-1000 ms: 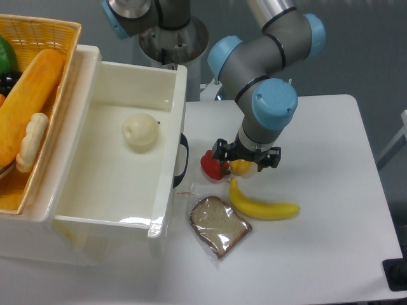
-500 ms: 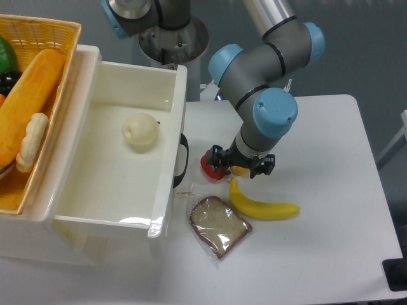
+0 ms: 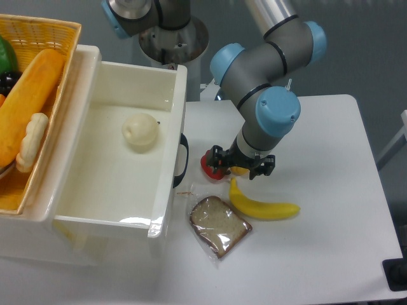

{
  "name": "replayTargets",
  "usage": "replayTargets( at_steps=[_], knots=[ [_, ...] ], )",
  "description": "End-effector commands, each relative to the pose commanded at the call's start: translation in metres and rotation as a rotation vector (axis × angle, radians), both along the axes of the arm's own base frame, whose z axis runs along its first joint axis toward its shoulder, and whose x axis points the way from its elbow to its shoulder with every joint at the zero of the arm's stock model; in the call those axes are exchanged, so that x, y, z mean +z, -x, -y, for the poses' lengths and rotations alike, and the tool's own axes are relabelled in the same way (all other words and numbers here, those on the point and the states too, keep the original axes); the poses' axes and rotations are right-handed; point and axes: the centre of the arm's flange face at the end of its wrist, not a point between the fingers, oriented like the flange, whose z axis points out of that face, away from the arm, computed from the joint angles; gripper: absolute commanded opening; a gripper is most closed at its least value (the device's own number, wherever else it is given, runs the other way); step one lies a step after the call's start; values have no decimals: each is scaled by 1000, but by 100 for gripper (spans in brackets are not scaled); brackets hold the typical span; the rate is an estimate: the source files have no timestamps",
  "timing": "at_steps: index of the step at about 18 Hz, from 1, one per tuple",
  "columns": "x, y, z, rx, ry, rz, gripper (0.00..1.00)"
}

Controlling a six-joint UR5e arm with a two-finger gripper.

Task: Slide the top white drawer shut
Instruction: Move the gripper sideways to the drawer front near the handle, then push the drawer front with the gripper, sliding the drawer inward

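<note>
The top white drawer [image 3: 180, 101] stands pulled far out to the right, its deep tray open to the camera. A pale round fruit [image 3: 140, 132] lies inside it. The black curved handle [image 3: 183, 160] is on its right-hand front panel. My gripper [image 3: 239, 166] points down at the table just right of that handle, about a hand's width from it. It hovers over a red item [image 3: 210, 166] and a small yellow item [image 3: 240, 169]. Black finger links show on both sides of the wrist, spread apart. The fingertips are hidden under the wrist.
A banana [image 3: 264, 206] and a bagged slice of bread [image 3: 219, 225] lie on the table in front of the gripper. A yellow wicker basket [image 3: 44, 28] with bread loaves sits on the cabinet top at left. The arm's base [image 3: 172, 32] stands behind the drawer.
The wrist has shifted slightly, bringing the gripper a little lower over the red and yellow items. The drawer has not moved.
</note>
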Motion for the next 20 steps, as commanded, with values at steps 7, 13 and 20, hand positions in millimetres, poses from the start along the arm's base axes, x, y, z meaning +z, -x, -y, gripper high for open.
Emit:
replayTargets(
  at_steps=[7,13,20],
  knots=[
    [-5,-5,-6,15,-10,24,100],
    [-5,-12,-12,6,-23,39,100],
    [-6,-21,-15,-5,-18,43,100]
  ],
)
